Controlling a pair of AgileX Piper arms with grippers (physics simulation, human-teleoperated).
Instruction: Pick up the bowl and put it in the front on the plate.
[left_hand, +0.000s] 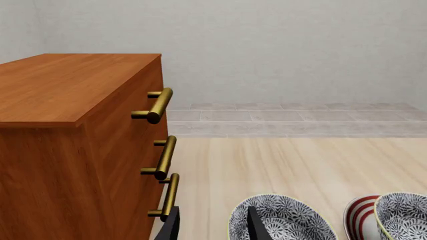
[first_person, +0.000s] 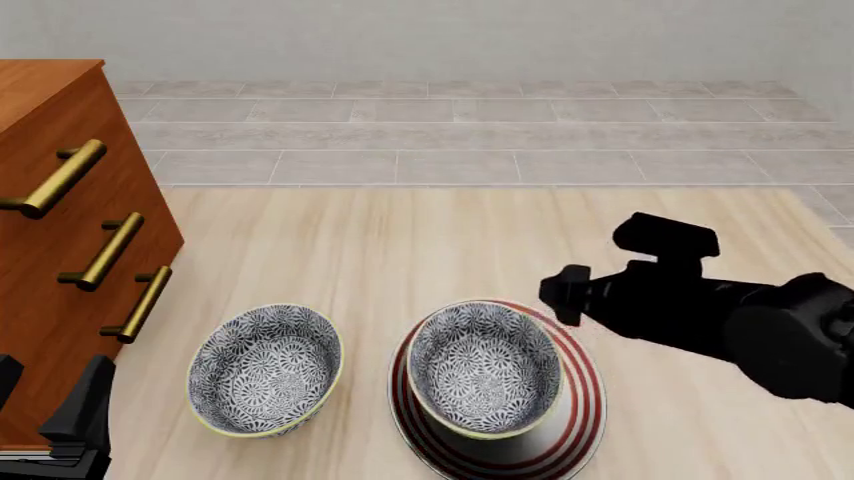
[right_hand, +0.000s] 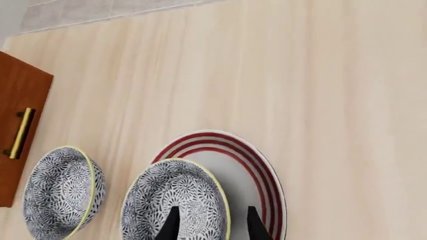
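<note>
One patterned bowl (first_person: 483, 368) stands on the red-ringed plate (first_person: 577, 400) at the front of the table. In the right wrist view this bowl (right_hand: 175, 200) and plate (right_hand: 257, 170) lie below my right gripper (right_hand: 210, 225). Its fingers are open and empty, and the bowl's rim shows between them. In the front view my right gripper (first_person: 567, 295) hovers above the plate's far right edge. A second identical bowl (first_person: 264, 370) sits on the table left of the plate. My left gripper (first_person: 47, 395) is open and empty at the front left, beside that bowl (left_hand: 280, 220).
A wooden dresser (first_person: 54, 200) with brass handles (first_person: 107, 250) stands at the table's left side, close to my left gripper. Pale wood tabletop (first_person: 400, 250) stretches behind the bowls to a tiled floor strip (first_person: 467, 140).
</note>
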